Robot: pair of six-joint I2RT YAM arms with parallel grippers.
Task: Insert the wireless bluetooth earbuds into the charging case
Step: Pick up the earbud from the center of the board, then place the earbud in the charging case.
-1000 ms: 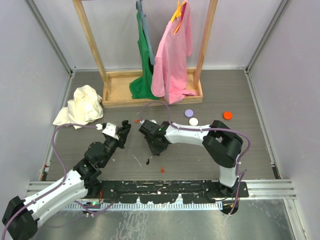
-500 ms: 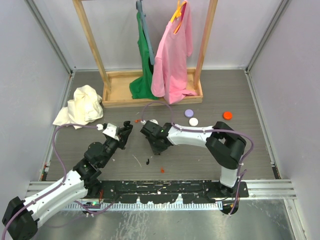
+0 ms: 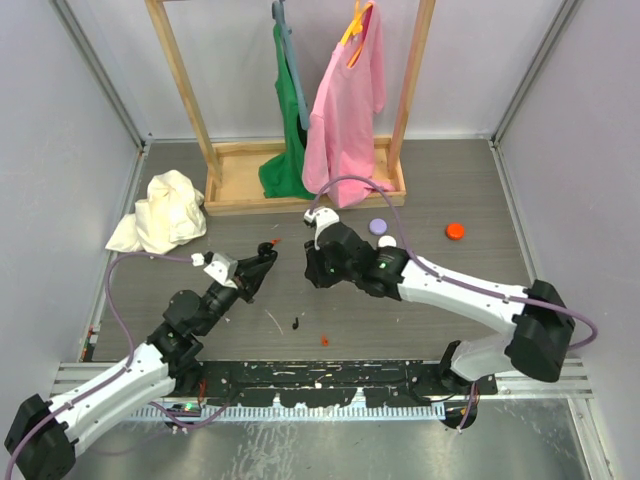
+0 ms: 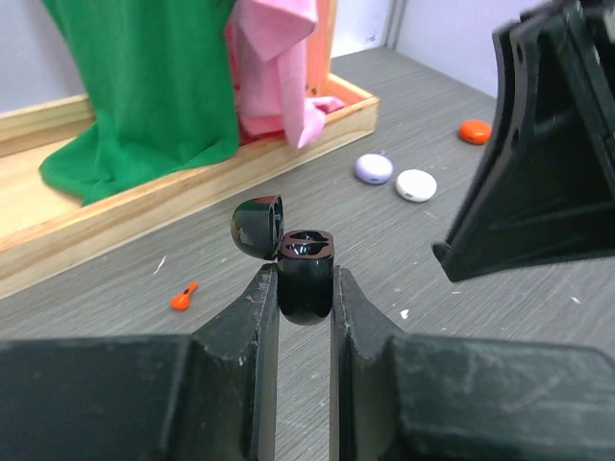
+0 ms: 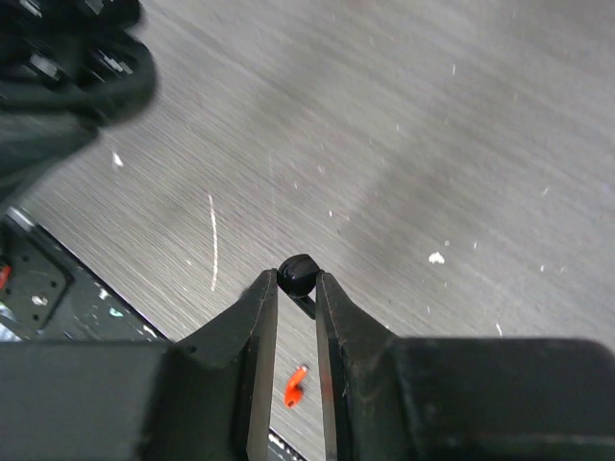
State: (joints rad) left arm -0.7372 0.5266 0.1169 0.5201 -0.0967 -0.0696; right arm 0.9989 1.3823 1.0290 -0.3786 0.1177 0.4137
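Note:
My left gripper (image 4: 305, 288) is shut on a glossy black charging case (image 4: 306, 274) and holds it upright above the table, with its round lid (image 4: 258, 224) flipped open to the left. In the top view the left gripper (image 3: 270, 256) sits left of centre. My right gripper (image 5: 297, 285) is shut on a small black earbud (image 5: 298, 275), held above the table. In the top view the right gripper (image 3: 313, 272) is close to the right of the case. A second black earbud (image 3: 297, 323) lies on the table below them.
A small orange piece (image 3: 324, 340) lies near the front rail, another (image 4: 183, 297) lies behind the case. Purple (image 3: 378, 227) and white (image 3: 386, 242) discs and an orange cap (image 3: 455, 231) lie at the right. A clothes rack tray (image 3: 240, 190) and a cream cloth (image 3: 160, 212) are behind.
My right arm has lifted off the table with the earbud and swung its elbow out to the right. My left gripper has moved the case slightly right, toward it.

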